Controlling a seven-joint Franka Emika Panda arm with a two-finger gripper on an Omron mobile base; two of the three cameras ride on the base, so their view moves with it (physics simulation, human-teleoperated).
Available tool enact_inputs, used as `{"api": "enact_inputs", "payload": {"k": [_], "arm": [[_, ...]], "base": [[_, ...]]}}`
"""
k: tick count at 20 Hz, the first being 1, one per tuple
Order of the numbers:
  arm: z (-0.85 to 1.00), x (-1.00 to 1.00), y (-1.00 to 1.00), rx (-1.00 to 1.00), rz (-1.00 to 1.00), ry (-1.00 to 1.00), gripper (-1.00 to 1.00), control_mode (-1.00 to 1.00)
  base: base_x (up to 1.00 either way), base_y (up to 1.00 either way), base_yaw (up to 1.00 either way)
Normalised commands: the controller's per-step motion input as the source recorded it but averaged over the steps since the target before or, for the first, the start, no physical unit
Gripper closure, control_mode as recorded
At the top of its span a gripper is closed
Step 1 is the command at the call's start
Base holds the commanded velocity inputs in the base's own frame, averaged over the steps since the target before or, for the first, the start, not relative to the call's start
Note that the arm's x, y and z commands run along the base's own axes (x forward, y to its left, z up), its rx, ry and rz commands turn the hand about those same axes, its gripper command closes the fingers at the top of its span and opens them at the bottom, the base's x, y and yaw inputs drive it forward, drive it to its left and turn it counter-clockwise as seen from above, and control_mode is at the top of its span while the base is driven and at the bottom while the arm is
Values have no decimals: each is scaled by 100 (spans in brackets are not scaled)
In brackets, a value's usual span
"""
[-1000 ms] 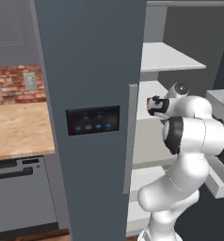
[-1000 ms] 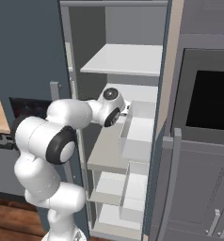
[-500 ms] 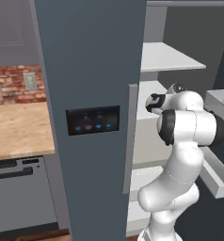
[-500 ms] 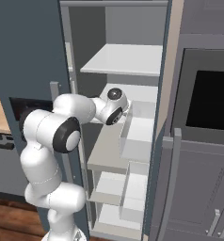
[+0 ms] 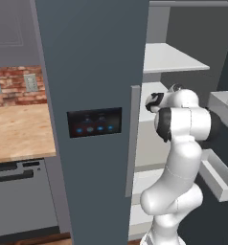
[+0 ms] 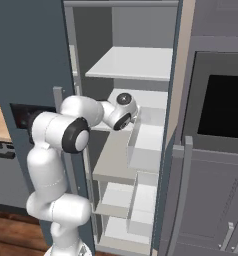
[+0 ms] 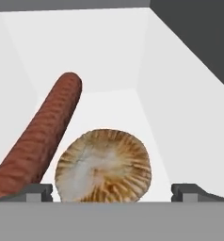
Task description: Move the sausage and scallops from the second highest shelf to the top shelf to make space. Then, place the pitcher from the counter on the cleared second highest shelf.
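**Pincer spread at the scallops, first lift not yet made**

You are on the opening step. In the hand view the sausage (image 7: 38, 136) lies left, just beside the scallops (image 7: 103, 166), both on the white shelf (image 7: 128, 101). The pincer (image 7: 112, 190) stands spread, its fingertips (image 7: 36, 190) flanking the scallops, holding nothing. Next, close on them, lift, and raise them to the top shelf (image 6: 133, 64). The table (image 5: 17, 131) shows at far left; its pitcher is out of frame.

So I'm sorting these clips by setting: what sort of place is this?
A rendered home kitchen, most likely: a tall dark grey fridge stands open beside a wooden counter with a red brick wall, and a built-in oven sits to the right.
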Motion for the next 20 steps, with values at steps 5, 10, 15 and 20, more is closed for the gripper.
{"api": "enact_inputs", "payload": {"k": [5,10,15,20], "arm": [[-11,30,0,0,0,0,-100,-100],[-15,29,0,0,0,0,-100,-100],[-27,13,0,0,0,0,100,-100],[-39,0,0,0,0,3,100,-100]], "base": [[0,0,0],[0,0,0],[0,0,0],[0,0,0]]}}
